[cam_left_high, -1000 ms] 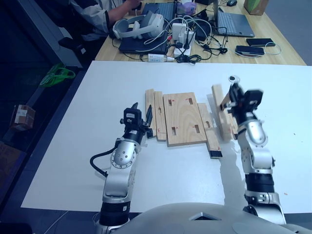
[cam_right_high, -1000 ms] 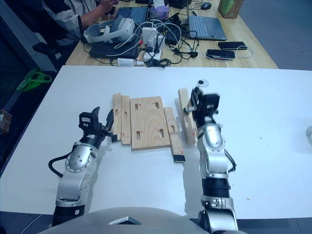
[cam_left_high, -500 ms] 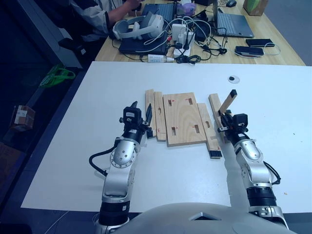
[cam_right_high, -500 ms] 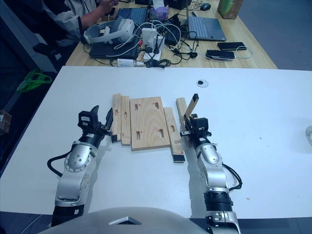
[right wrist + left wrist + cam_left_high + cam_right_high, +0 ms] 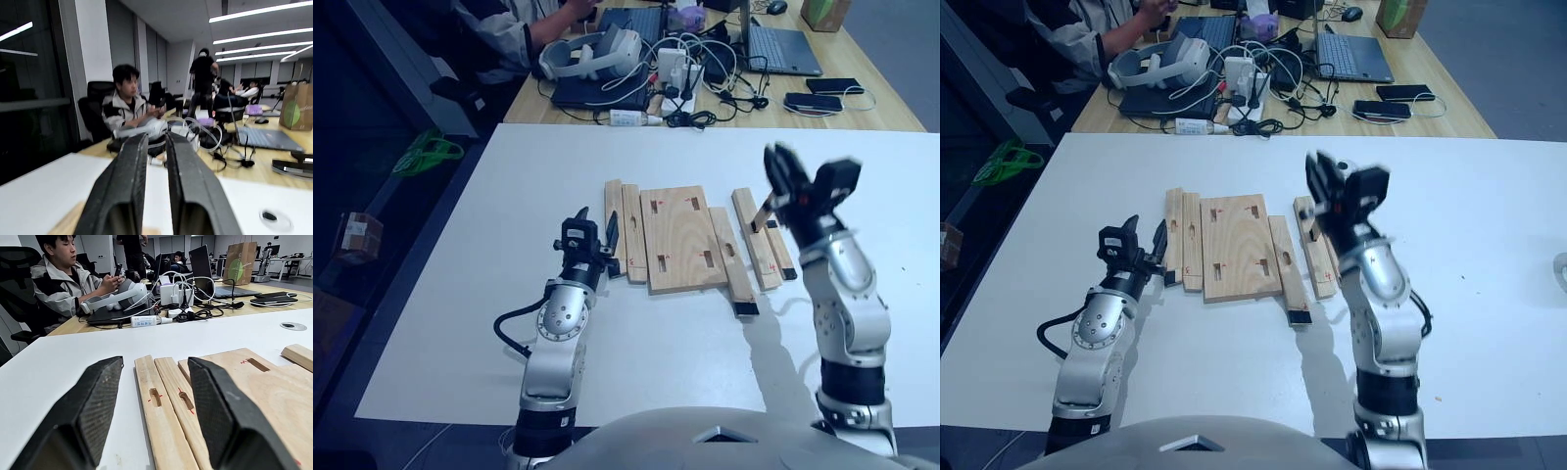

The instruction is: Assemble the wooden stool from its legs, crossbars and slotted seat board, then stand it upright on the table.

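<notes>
One crossbar joined to a bar so far; you have the rest of the assembly left.
Board (image 5: 677, 238) lies flat, bars (image 5: 625, 230) at its 9 and 3 o'clock; your left gripper (image 5: 599, 223) spread at 9, right gripper (image 5: 156, 142) pressed together, empty, raised near 2.

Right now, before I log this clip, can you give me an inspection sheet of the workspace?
Surface: white table, nothing spilled on it.
Job's things: slotted seat board lying flat; two bars flat on its left, three bars flat on its right; one crossbar joined upright to a bar on the right.
Clutter: small round disc on the table.
Grippers: left gripper low at the near end of the two bars, fingers open; right gripper raised above the three bars, fingers together, nothing between them.
Cables: cable tangle on the desk behind.
Surroundings: wooden desk with laptops and a headset.
</notes>
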`<action>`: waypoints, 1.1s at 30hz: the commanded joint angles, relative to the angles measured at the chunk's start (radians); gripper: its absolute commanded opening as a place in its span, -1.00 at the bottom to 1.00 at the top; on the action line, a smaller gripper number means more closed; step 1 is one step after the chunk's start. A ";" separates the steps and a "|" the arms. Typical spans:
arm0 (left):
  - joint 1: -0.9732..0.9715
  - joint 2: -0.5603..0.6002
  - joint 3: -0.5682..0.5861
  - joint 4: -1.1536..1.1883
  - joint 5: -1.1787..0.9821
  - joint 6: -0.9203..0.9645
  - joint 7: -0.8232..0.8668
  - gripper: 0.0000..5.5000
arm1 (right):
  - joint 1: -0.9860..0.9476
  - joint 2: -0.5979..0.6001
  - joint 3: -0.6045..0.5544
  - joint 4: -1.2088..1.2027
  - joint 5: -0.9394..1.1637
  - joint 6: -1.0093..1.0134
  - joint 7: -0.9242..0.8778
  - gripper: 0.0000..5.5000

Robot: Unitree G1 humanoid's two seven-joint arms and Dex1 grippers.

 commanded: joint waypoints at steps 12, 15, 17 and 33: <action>-0.029 0.003 0.001 0.014 0.007 -0.002 -0.001 -0.11 | -0.406 0.007 -0.101 0.216 -0.024 0.183 -0.205 -0.79; -0.036 0.004 0.001 0.019 0.007 -0.004 -0.002 -0.11 | -0.481 -0.007 -0.119 0.346 -0.036 0.142 -0.200 -0.79; -0.041 0.005 0.000 0.023 0.007 -0.004 -0.004 -0.11 | -0.475 -0.010 -0.119 0.437 -0.050 0.147 -0.203 -0.79; -0.042 -0.008 -0.009 0.030 0.017 -0.014 0.005 -0.11 | -0.260 0.051 -0.004 0.487 -0.064 0.288 -0.094 -0.79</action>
